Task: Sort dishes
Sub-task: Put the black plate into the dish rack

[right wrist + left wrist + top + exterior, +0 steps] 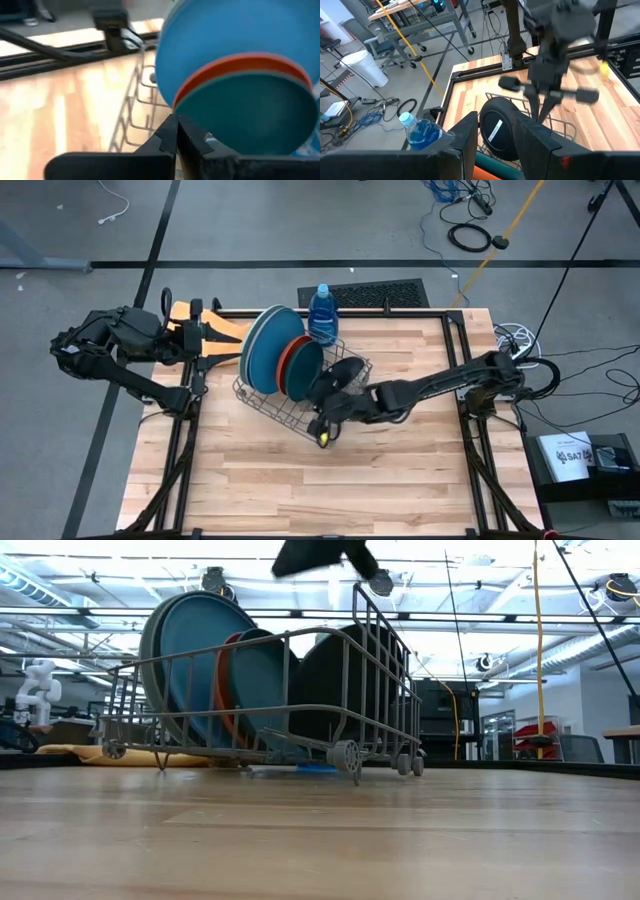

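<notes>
Several round plates stand on edge in a wire rack (270, 405) in the middle of the table. From the left they are large grey and blue ones (262, 345), orange (290, 360), dark teal (305, 370) and, leaning at the right end, black (345, 372). My right gripper (322, 402) hangs shut over the rack's near right part, beside the black plate (497, 127), with its fingers (540, 112) slanting toward the plates. Its wrist view faces the teal plate (250, 115). My left gripper (495, 142) is open, drawn back at the table's far left corner.
A blue water bottle (322, 312) stands just beyond the rack's far side. A folded yellow-orange cloth (225, 330) lies under my left arm at the far left. Bare wooden tabletop (330, 480) stretches along the near half. Metal frame rails edge the table.
</notes>
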Available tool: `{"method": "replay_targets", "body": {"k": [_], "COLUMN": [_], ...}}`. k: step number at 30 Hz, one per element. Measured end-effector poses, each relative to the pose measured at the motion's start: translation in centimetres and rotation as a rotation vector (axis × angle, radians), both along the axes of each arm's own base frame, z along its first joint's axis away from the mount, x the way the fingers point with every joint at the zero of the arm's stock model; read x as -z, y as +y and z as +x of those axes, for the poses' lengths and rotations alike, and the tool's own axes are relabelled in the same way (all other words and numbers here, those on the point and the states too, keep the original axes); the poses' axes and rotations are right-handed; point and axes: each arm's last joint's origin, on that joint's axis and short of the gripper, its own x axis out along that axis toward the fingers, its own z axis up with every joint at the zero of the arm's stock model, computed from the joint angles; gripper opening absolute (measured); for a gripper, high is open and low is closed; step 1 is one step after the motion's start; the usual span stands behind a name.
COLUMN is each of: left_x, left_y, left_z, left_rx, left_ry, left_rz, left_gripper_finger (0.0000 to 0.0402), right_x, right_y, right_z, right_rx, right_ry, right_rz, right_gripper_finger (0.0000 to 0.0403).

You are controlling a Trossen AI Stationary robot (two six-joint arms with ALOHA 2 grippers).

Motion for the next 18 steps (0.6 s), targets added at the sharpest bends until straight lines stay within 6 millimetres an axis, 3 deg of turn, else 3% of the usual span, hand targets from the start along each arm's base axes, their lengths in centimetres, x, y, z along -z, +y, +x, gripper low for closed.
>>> {"method": "replay_targets", "body": {"k": [5,9,14,18], "left_x": [0.0,0.0,0.1,0.1], "left_y": [0.0,0.0,0.0,0.0], "left_z": [0.0,0.0,0.0,0.0], "left_rx": [0.000,0.000,0.001,0.001], "left_ry": [0.003,0.004,0.006,0.006], "left_rz": [0.000,0.001,0.000,0.000], "left_gripper_finger": [0.0123,0.0123,0.0123,0.0123], "right_x": [-4.0,-6.7,-7.7,-7.6], "right_y": [-0.2,-0.4,-1.2,-2.3], "right_z": [-2.0,-3.4,-5.1,-6.3], "right_rx": [-0.073,-0.146,-0.211,-0.221], "right_ry": [0.023,0.196,0.476,0.637], "right_rz": [-0.051,-0.169,-0.273,-0.296], "right_gripper_finger": [0.0045,0.0111,0.0179,0.0192]}}
